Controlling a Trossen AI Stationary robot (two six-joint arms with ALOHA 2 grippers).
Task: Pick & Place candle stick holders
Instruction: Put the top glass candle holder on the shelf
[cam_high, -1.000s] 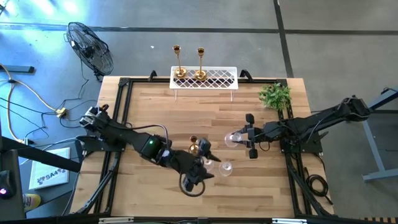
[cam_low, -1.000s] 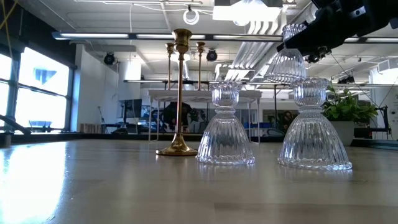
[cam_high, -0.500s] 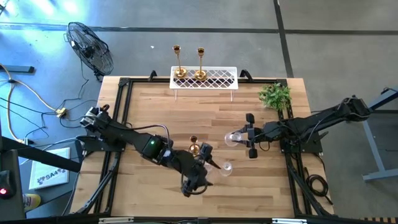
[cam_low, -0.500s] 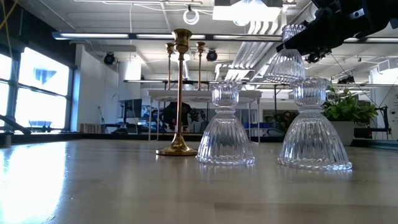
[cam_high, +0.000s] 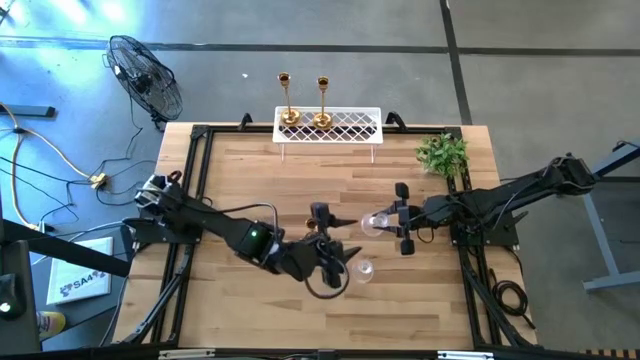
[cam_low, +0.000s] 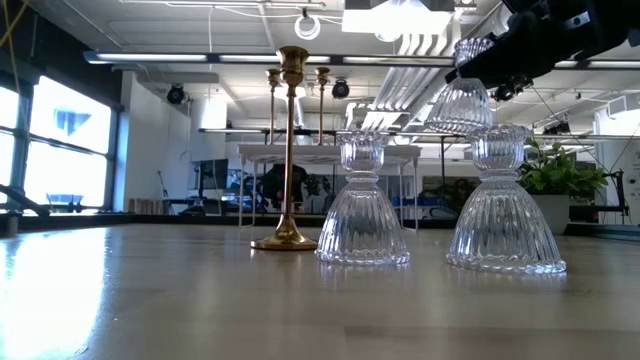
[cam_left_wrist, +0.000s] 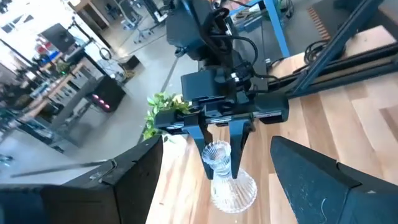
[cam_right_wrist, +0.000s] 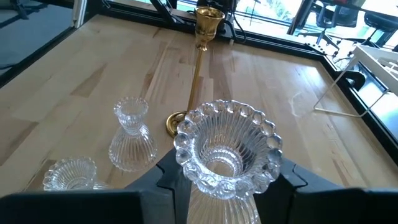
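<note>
Holding glass holder: right claw.

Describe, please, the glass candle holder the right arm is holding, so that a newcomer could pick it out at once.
Start at the green plant on the wooden table and follow the right arm inward to its pincer near the table's middle. Clamped there is a ribbed clear glass holder. Unlike the two glass holders standing on the wood, it hangs in the air.
</note>
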